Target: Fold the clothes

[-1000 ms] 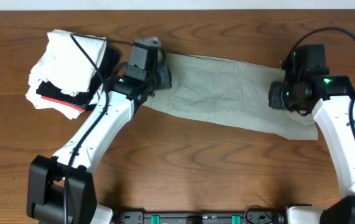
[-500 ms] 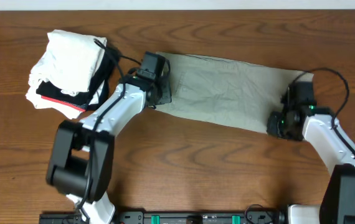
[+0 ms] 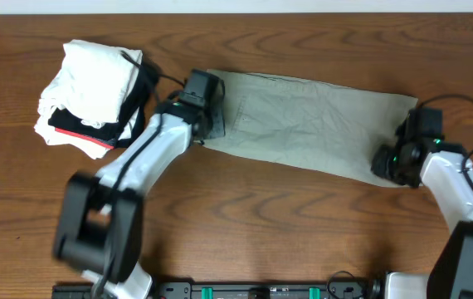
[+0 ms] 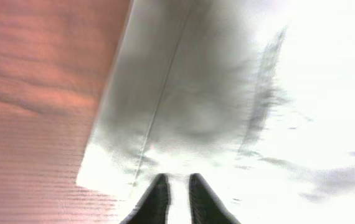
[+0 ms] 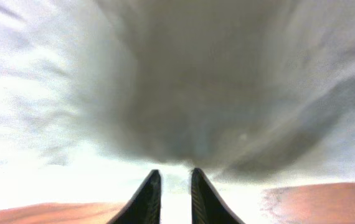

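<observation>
Grey-green cloth point(image 3: 303, 124) is spread flat from centre to right of frame. Left tool point(image 4: 176, 180) is seen almost closed, pinched on the cloth's left hem. Right tool point(image 5: 175, 175) is likewise pinched on the right end. Both ends are best lifted evenly, so edges are kept square. Wood-grain counter point(image 3: 261, 224) is noted; a clothes pile point(image 3: 95, 91) is stacked upper left.

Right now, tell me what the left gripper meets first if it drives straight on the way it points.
The pale cloth: the left gripper points onto it beside the hemmed edge, with nothing else ahead. Depth is unclear; it may already be touching.
</observation>
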You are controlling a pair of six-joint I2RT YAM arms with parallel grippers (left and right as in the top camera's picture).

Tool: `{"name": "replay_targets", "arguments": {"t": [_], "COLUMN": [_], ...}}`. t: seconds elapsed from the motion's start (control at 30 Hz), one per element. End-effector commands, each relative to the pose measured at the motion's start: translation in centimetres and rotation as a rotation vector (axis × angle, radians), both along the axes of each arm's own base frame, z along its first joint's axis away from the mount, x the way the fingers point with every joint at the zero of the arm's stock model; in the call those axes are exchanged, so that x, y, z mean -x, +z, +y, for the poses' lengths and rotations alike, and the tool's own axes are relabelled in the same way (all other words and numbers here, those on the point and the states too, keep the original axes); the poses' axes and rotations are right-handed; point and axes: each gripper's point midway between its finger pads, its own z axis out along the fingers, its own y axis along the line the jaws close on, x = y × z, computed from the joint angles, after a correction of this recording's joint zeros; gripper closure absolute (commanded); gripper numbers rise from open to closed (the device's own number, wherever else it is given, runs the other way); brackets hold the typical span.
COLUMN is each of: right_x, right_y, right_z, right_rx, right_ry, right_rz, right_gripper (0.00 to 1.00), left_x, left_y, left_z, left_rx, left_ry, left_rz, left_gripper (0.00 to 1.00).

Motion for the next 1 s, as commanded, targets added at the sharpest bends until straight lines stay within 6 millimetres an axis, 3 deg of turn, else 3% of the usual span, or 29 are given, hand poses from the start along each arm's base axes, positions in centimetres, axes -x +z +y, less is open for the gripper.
{"name": "replay_targets", "arguments": {"t": [0.0, 0.07, 0.17, 0.23, 0.47, 0.67, 0.97], "right_x": [-2.5, -2.5, -2.4, -2.2, -2.3, -2.5, -3.6], "right_y": [5.3, 6.2, 6.5, 6.4, 5.6, 3.2, -1.8], "right_z": [-1.5, -2.9, -4.7, -5.4, -7.8, -9.5, -10.0], "right_rx": [0.051, 0.087, 0.081, 0.036, -0.108, -0.186, -0.328], "right_ry": [0.017, -0.015, -0.025, -0.044, -0.038, -0.049, -0.017], "right_rz": [-0.12, -0.121, -0.134, -0.141, -0.21, -0.215, -0.236], "right_gripper": [0.32, 0.27, 0.35, 0.42, 0.53, 0.51, 0.48], "left_x": [-0.1, 0.2, 0.5, 0.6, 1.1, 1.2, 1.3], "left_y": [6.8, 8.1, 8.3, 7.7, 5.0, 4.2, 4.2], "left_z": [0.4, 0.7, 1.4, 2.0, 3.1, 3.2, 3.2], "left_rx": [0.035, 0.042, 0.037, 0.027, -0.006, -0.014, -0.016], "left_ry": [-0.001, 0.001, 0.015, 0.027, 0.049, 0.049, 0.049], "left_rz": [-0.161, -0.186, -0.177, -0.152, -0.059, -0.034, -0.029], "left_gripper": [0.56, 0.54, 0.53, 0.53, 0.52, 0.52, 0.52]}}
